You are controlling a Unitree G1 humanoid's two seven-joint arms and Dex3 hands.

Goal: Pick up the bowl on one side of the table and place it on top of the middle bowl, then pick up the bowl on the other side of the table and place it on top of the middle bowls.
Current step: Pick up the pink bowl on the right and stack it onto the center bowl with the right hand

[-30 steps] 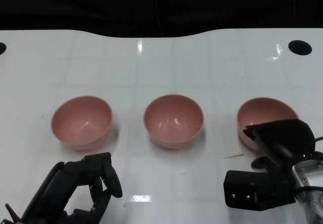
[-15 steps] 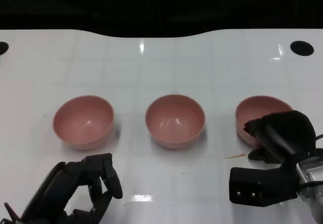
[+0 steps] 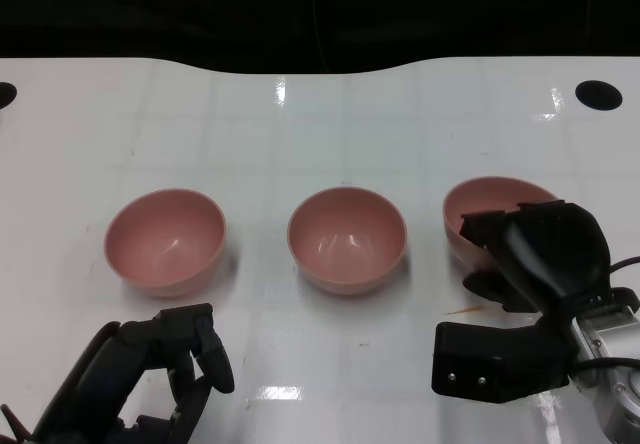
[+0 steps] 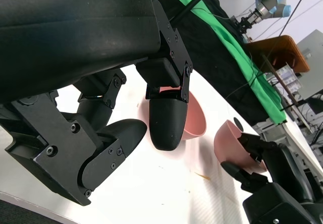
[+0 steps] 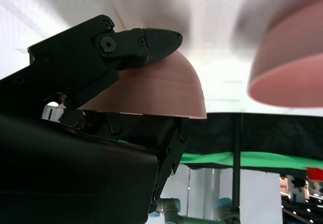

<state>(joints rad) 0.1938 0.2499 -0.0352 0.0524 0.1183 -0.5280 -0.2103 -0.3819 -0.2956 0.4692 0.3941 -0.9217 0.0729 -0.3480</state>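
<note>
Three pink bowls are in a row across the white table (image 3: pixel 320 134): the left bowl (image 3: pixel 165 241), the middle bowl (image 3: pixel 346 239) and the right bowl (image 3: pixel 480 209). My right hand (image 3: pixel 545 254) grips the right bowl by its near rim, and the bowl is lifted off the table, about level. In the right wrist view a finger (image 5: pixel 136 40) presses on the outer wall of the right bowl (image 5: pixel 151 90), with the middle bowl (image 5: pixel 292 67) blurred beyond. My left hand (image 3: pixel 150 374) hangs near the table's front edge, short of the left bowl, fingers curled and holding nothing. The left wrist view shows the left hand (image 4: pixel 126 113), the middle bowl (image 4: pixel 194 120) and the right bowl (image 4: pixel 229 143).
Black holes sit in the table at the far right (image 3: pixel 598 94) and the far left edge (image 3: pixel 4 94). A small brown mark (image 3: pixel 462 310) lies in front of the right bowl. Beyond the table's far edge hangs a black backdrop.
My right hand has closed on the right bowl and carried it a little to the left, lifting it. The left hand has barely shifted.
</note>
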